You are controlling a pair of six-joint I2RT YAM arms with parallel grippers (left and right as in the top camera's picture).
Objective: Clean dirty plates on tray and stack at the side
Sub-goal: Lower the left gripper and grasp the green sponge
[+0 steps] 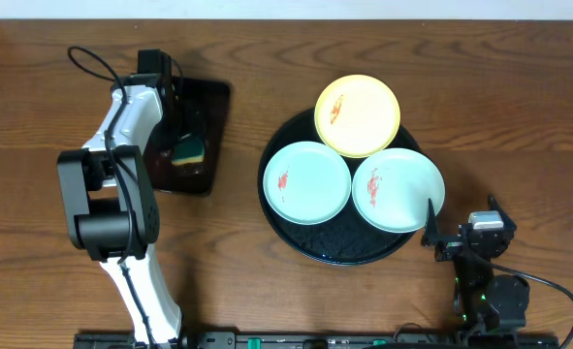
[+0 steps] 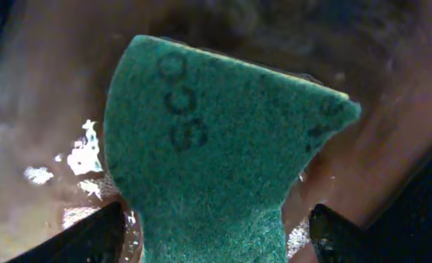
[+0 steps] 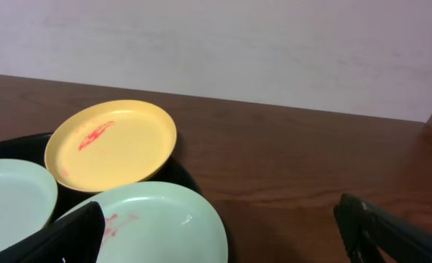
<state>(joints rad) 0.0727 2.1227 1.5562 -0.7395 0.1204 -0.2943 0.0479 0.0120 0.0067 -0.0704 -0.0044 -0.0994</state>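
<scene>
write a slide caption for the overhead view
Yellow plate and two mint plates, all red-smeared, on the black tray; left tool at a green sponge.

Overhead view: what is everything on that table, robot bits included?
yellow plate: one, pale yellow with red smear, far edge of the round tray
mint plates: two, pale mint with red smears, side by side on the round tray
round tray: one, glossy black, right of centre
rectangular tray: one, black, left side
sponge: one, green and yellow, on the rectangular tray
table: one, brown wood, under everything
arms: two, left white and black, right black, near edge
left claw: one, black, open around the sponge
right claw: one, black, open beside the right mint plate
</scene>
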